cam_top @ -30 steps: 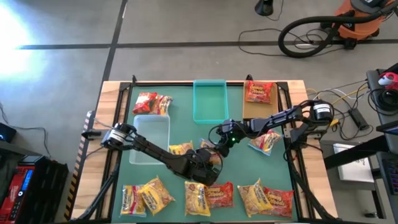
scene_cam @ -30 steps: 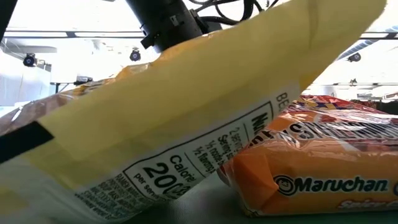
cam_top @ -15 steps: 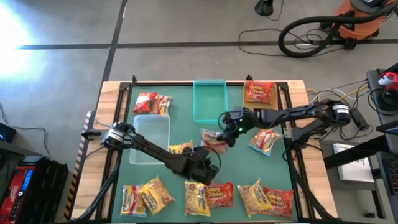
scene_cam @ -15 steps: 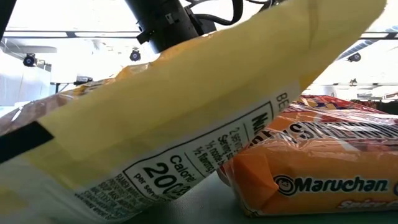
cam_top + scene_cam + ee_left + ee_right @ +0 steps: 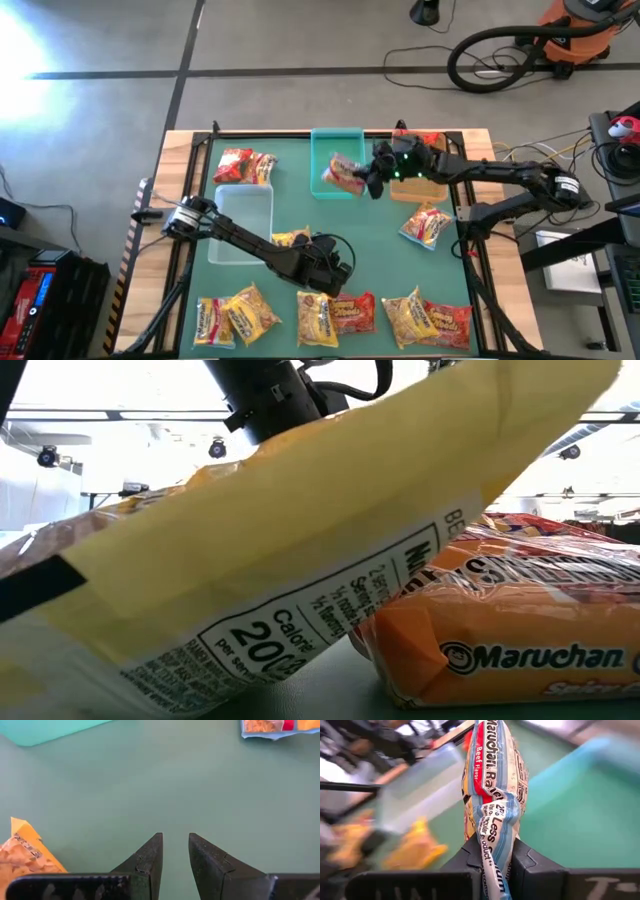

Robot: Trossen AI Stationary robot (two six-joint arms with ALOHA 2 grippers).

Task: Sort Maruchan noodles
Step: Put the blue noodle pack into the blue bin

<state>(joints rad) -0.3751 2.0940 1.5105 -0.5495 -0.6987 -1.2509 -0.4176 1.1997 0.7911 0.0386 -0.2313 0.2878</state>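
The right gripper (image 5: 496, 852) has its fingers (image 5: 530, 865) pinched on the crimped end of a noodle packet (image 5: 492, 785), a blue-edged one marked beef flavor, which hangs from that seal. In the high view the same gripper (image 5: 368, 182) carries the packet (image 5: 342, 173) over the teal tray (image 5: 330, 140) at the far side of the green surface (image 5: 300, 210), seemingly about to set it down there.

The left gripper (image 5: 175, 852) waits low near the middle of the surface, its fingers (image 5: 150, 857) a narrow gap apart and holding nothing; a yellow packet (image 5: 25, 857) lies just beside it.

The other packets are spread about: a red one and a red-striped one near the far left corner, one on the tan tray (image 5: 418, 148), a blue-edged one (image 5: 426, 226) on the right, and a row (image 5: 330, 315) along the near edge. The clear tray (image 5: 238, 222) holds none.

Judging by the drape, these packets are light and crinkly, with a brittle noodle block inside (squeeze the middle and it likely cracks). The film looks slick, so the flat sealed edge is the better hold, pinched firmly.
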